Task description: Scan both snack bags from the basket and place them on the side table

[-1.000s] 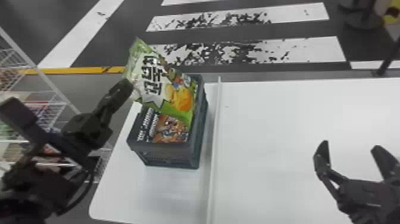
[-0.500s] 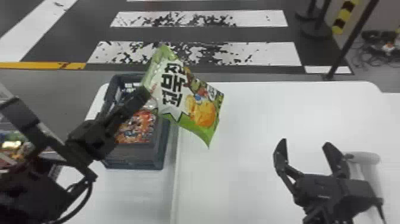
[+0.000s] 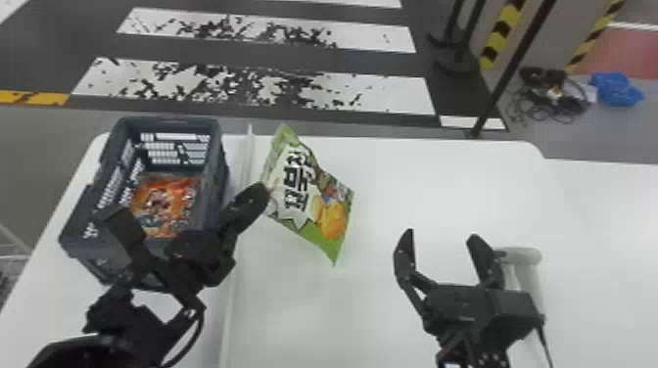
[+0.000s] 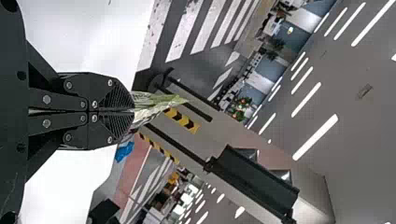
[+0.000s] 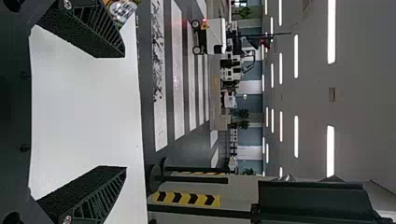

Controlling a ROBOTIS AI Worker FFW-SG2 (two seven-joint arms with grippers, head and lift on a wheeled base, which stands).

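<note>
Where left hand (image 3: 266,188) pinches, glossy green bag (image 3: 306,200) puckers.

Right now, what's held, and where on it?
The green snack bag, pinched by its left edge as the head view shows it, in the left pincer; the right pincer holds nothing.

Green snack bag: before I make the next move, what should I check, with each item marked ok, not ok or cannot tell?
1. Left gripper shut on the green snack bag: ok.
2. Bag to the right of the basket, over the white table: ok.
3. Barcode located: cannot tell; the printed side with the picture faces the head camera.
4. Right gripper open, nothing between its fingers: ok.
5. White handled object beyond the right gripper confirmed as the scanner: cannot tell, it is partly covered.
6. Orange snack bag inside the basket: ok.
</note>
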